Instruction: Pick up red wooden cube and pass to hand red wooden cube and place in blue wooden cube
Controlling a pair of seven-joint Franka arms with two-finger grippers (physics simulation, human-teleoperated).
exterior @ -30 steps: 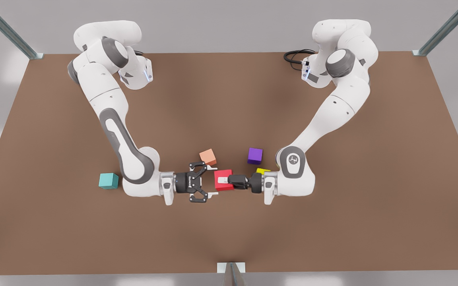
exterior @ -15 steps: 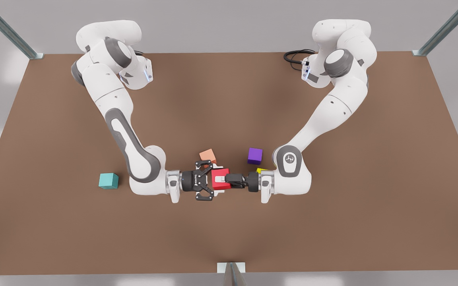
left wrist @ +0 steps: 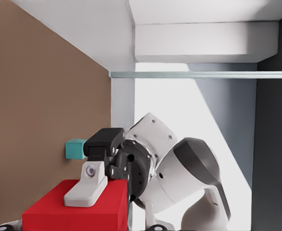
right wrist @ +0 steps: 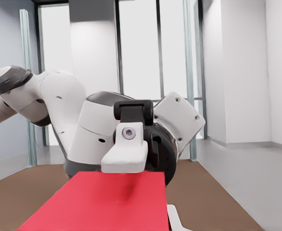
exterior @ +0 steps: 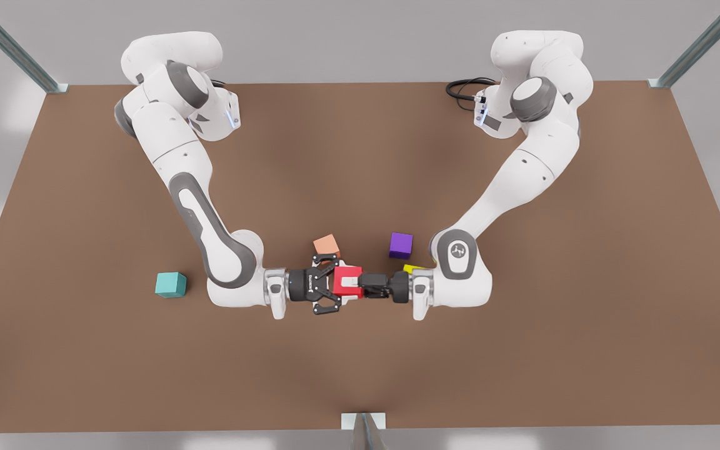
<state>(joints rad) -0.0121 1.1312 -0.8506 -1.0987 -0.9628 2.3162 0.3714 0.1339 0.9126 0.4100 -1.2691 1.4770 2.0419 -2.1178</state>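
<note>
Pinched top and bottom in the left gripper [exterior: 363,285], with the opposing right gripper [exterior: 337,284] clamping the red wooden cube [exterior: 350,274] by its sides, nearer the blue wooden cube [exterior: 170,284].

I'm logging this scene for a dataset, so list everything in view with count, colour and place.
table: one, brown, under everything.
red cube: one, held off the table between the two end effectors.
teal cube: one, on the table at the front view's left.
salmon cube: one, on the table behind the red cube.
purple cube: one, on the table to the front view's right of the salmon cube.
yellow cube: one, partly hidden behind the left arm's wrist.
cable: one, black, at the far edge.
left end effector: front view's right, shut on the red cube.
right end effector: front view's left, at the red cube.
</note>
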